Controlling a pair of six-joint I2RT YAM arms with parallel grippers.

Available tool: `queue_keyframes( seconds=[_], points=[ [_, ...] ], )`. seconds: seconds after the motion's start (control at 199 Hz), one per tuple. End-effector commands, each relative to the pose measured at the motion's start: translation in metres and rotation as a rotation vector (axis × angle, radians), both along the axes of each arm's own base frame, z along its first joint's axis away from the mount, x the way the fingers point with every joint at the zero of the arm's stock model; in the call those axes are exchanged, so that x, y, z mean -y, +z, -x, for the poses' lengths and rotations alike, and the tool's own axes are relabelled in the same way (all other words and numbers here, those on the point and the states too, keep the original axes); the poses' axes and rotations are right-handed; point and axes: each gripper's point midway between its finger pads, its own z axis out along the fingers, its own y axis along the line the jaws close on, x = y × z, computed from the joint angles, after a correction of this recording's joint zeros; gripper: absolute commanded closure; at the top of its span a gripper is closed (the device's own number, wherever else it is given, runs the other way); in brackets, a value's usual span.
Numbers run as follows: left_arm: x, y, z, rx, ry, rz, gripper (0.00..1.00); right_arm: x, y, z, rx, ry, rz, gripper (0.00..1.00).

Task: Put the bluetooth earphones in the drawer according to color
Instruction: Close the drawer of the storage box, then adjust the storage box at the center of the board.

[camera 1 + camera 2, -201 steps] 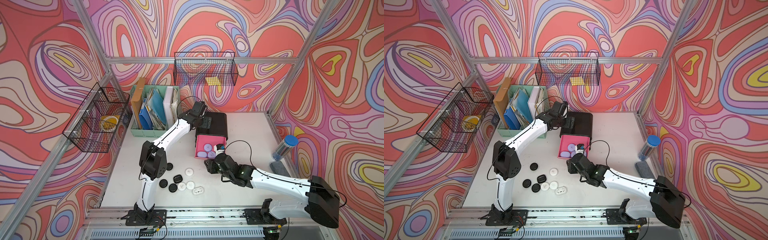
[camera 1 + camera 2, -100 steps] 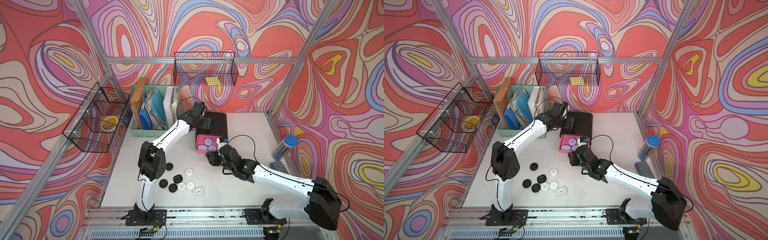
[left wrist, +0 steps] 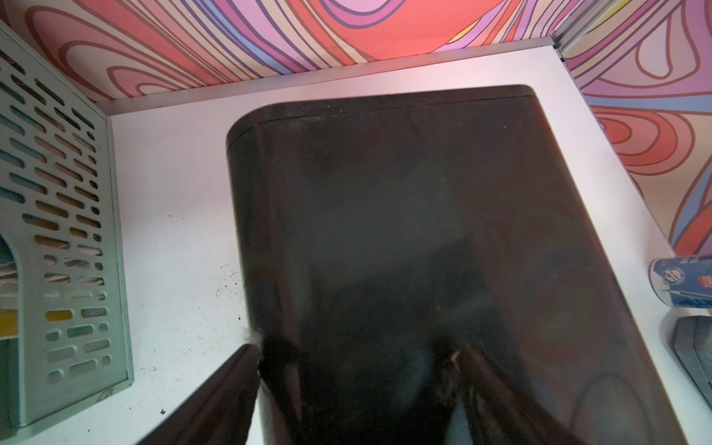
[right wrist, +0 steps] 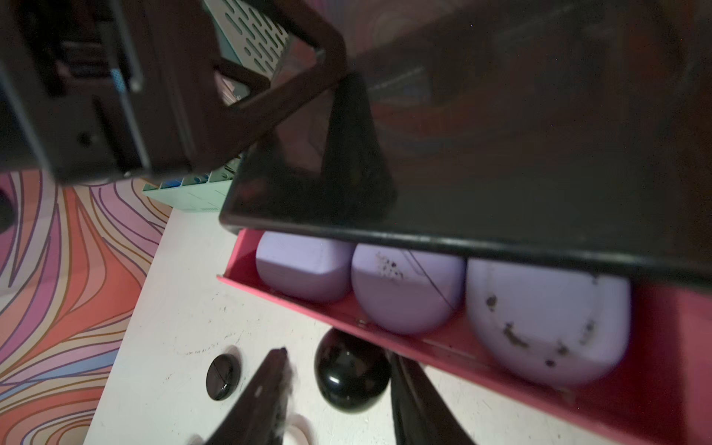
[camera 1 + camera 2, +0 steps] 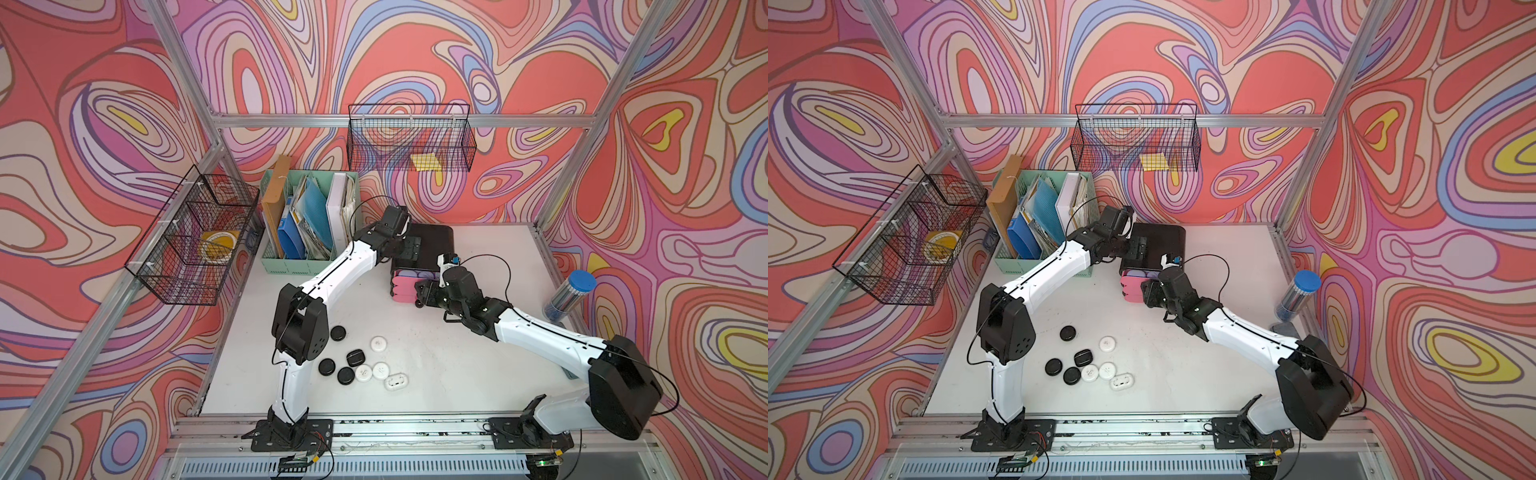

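Right gripper [image 4: 339, 358] is placed around the black ball knob [image 4: 350, 370] of the top drawer [image 4: 293, 298], unclenched: its jaws stand either side, and a strip of table is seen between one finger and the knob. The left gripper [image 3: 358, 346] is spread wide, with one finger against the cabinet's side and the other laid on its glossy top; nothing is enclosed.

On the white table [image 5: 457, 365], the black cabinet [image 5: 436, 239] is set at the far middle, near the mint-green file organizer [image 5: 307, 224]. Its top drawer is drawn out a little, and three purple earphone cases [image 4: 404, 289] are lined up inside. Four black cases [image 5: 327, 366] and four white cases [image 5: 379, 343] are left loose on the table by the left arm's base, well apart from the cabinet.

The purple set is judged stowed, and the top drawer is probably about to be closed. A straight push on the knob toward the cabinet is called for while the cabinet is braced; a lower drawer would then be needed for another colour.

The right arm is stretched low across the table toward the drawer front. The left arm is bent high at the elbow and reached over to the cabinet.
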Motion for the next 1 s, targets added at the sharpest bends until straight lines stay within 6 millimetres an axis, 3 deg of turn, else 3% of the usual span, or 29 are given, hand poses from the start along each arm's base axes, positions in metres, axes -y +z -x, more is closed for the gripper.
queue_keyframes(
  seconds=[0.0,0.201,0.356,0.597,0.807,0.993],
  points=[
    [-0.015,-0.035,0.022,-0.126,-0.008,-0.082,0.15,-0.003,0.017,-0.022,0.058,0.017,-0.038,0.55],
    [-0.016,-0.031,0.025,-0.127,-0.010,-0.076,0.15,-0.002,0.030,-0.029,0.081,0.039,-0.050,0.55],
    [-0.016,-0.026,0.026,-0.118,-0.010,-0.065,0.16,0.004,0.037,-0.009,0.066,0.060,-0.072,0.52],
    [-0.018,-0.025,0.026,-0.117,-0.004,-0.068,0.16,0.024,0.014,0.024,0.004,0.045,-0.074,0.45],
    [-0.020,-0.024,0.025,-0.117,0.002,-0.069,0.15,0.033,0.000,0.013,-0.032,-0.017,-0.025,0.71],
    [-0.022,-0.027,0.025,-0.123,0.004,-0.078,0.15,0.030,-0.002,-0.016,-0.042,-0.027,-0.007,0.76]
  ],
)
